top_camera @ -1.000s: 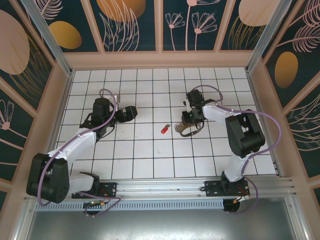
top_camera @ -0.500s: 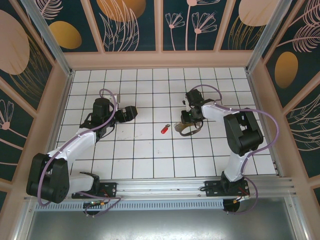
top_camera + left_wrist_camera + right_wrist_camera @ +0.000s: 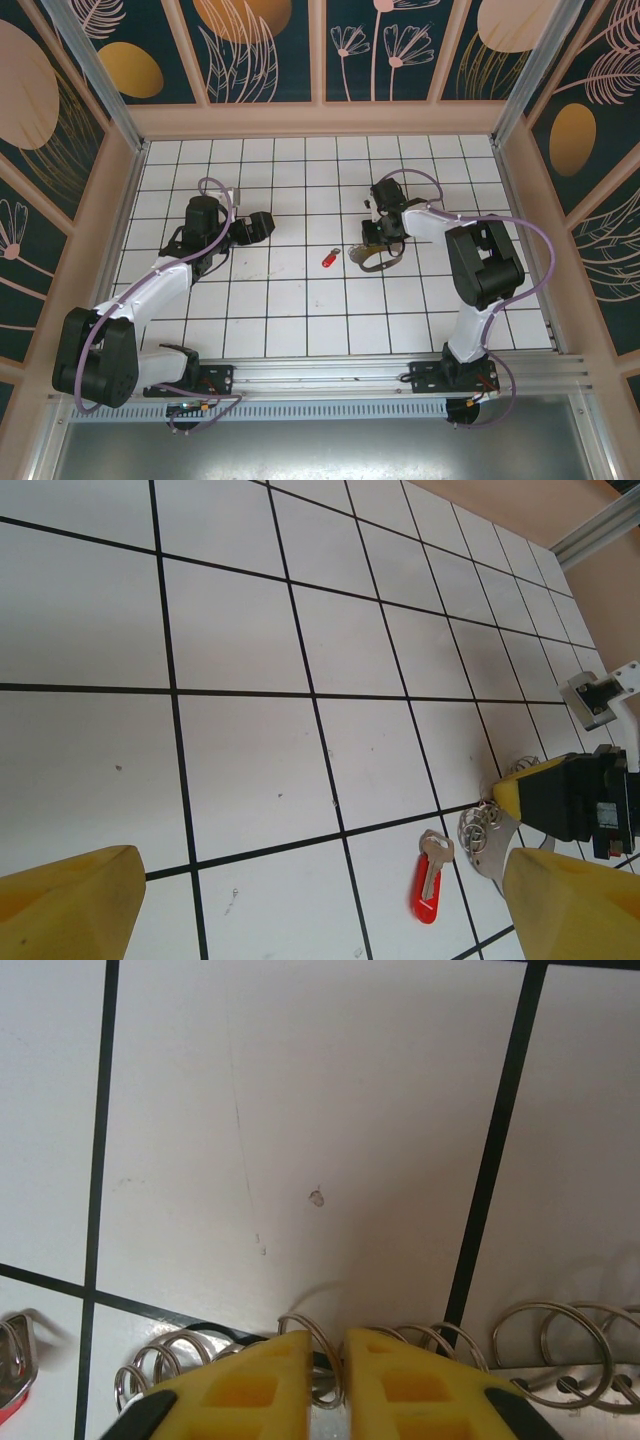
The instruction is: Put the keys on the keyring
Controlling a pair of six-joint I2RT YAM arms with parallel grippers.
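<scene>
right end effector points down onto the white tiled surface, its yellow fingers drawn in to a thin slit. one loop of the wire rings stands in that slit, and more coils spread out to either side along the tile line. its arm rises from the base at the near right, folds at the elbow and reaches back and leftward, with the wrist bent steeply down. the tan keyring lies just on the near side of it, touching or almost touching. the red-headed key lies flat on the surface just left of the rings, apart from them. left end effector is spread wide and holds nothing. its arm stretches forward from the near left, wrist turned toward the centre, and stays well apart from the key.
</scene>
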